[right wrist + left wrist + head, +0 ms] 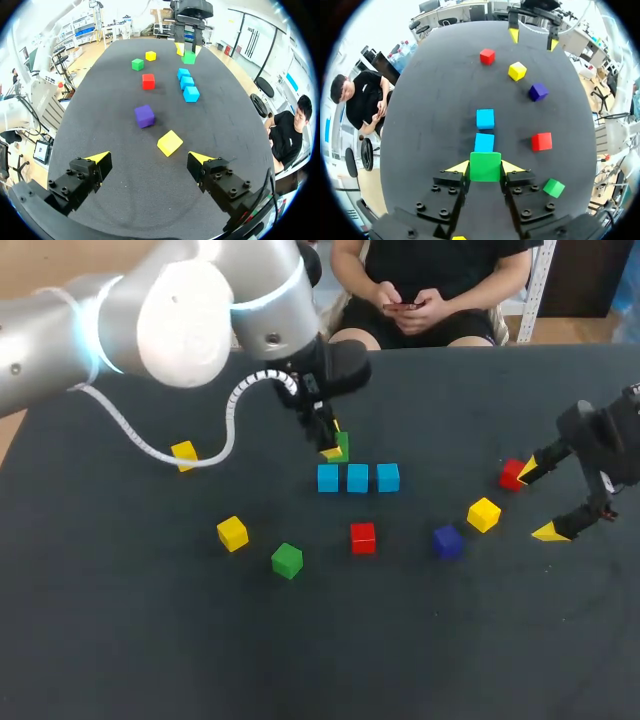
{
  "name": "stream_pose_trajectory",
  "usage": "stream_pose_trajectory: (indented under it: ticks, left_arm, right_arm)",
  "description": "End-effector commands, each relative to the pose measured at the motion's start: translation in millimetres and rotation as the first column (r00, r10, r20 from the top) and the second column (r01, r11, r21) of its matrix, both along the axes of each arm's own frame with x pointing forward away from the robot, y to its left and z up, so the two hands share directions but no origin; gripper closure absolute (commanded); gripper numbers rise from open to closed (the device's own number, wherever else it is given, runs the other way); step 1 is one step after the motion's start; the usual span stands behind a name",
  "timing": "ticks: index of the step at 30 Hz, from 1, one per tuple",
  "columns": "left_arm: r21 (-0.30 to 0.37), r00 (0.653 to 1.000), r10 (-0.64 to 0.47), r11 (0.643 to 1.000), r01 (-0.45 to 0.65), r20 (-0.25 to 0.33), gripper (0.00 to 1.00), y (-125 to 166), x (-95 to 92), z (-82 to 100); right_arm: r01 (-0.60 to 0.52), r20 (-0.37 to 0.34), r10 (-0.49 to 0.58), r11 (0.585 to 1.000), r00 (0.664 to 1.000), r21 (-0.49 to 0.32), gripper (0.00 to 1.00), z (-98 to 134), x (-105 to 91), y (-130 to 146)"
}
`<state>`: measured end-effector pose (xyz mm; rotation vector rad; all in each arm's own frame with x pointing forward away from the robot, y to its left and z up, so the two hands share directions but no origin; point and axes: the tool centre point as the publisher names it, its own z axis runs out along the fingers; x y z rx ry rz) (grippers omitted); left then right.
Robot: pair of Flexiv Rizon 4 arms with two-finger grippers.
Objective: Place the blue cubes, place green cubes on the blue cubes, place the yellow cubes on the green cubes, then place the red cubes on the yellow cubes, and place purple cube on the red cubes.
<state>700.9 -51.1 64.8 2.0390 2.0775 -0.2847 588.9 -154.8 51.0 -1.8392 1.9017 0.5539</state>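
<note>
The left pincer (pixel 486 166) grips the green cube (pixel 485 167) by two opposite flat faces (light, rigid, probably slick) above one end of the row of blue cubes (pixel 484 142); the right pincer (pixel 149 158) gapes empty.

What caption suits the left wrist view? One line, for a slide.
Left gripper shut on a green cube at the near end of the blue cubes, right gripper open beyond.

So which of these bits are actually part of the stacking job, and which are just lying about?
Part of the job: blue cubes; green cube in the left tool; loose green cube; yellow cubes; red cubes; purple cube.
Just there: the table; the white cable on the left arm.
</note>
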Motion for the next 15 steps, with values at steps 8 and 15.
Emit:
stream_pose_trajectory:
  ticks: [8,15]
  left_arm:
    - [0.014,0.999,-0.016,1.0,0.017,-0.041,1.0,-7.5,7.1,-14.2]
    - [-0.008,0.998,-0.014,1.0,0.014,-0.055,1.0,-6.4,6.1,-20.1]
  right_arm:
    - [-0.001,0.0,0.001,1.0,1.0,0.002,0.0,-1.0,0.7,0.1]
    - [-0.001,0.0,0.001,1.0,1.0,0.002,0.0,-1.0,0.7,0.1]
